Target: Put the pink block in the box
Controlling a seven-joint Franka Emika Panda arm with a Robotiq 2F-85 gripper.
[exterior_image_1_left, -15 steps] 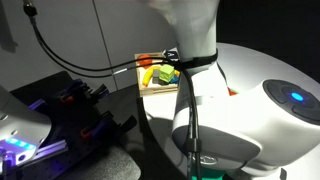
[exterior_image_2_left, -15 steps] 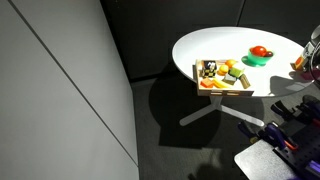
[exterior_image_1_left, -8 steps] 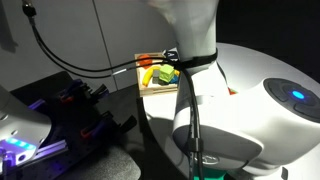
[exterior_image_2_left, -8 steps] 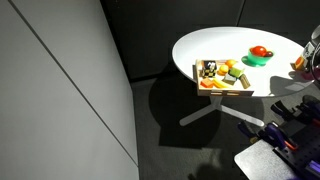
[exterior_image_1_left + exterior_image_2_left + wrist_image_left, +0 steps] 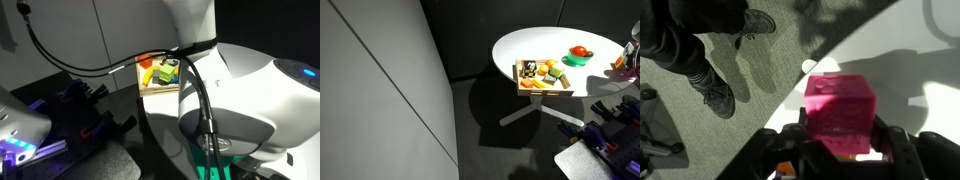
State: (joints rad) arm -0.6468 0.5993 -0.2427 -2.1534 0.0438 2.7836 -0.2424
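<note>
The pink block [image 5: 840, 108], a bright magenta cube, fills the middle of the wrist view over the white table's edge. My gripper [image 5: 840, 146] is shut on it, with a black finger pressed against each side. The box [image 5: 544, 88], a shallow tray with a light wooden rim, sits at the near edge of the round table and holds several colourful toy foods; it also shows past the arm in an exterior view, where its rim [image 5: 156, 90] is visible. At the right border of an exterior view a white part of the arm [image 5: 633, 45] and the dark gripper show.
A green bowl [image 5: 578, 58] with a red fruit stands on the white table [image 5: 530, 45] behind the box. A person's black shoes [image 5: 714, 88] stand on the grey carpet beside the table. The robot's white body [image 5: 240, 100] blocks much of an exterior view.
The jaws have closed on the pink block. In an exterior view the arm's white body has shifted slightly in the picture. The box and bowl have not moved.
</note>
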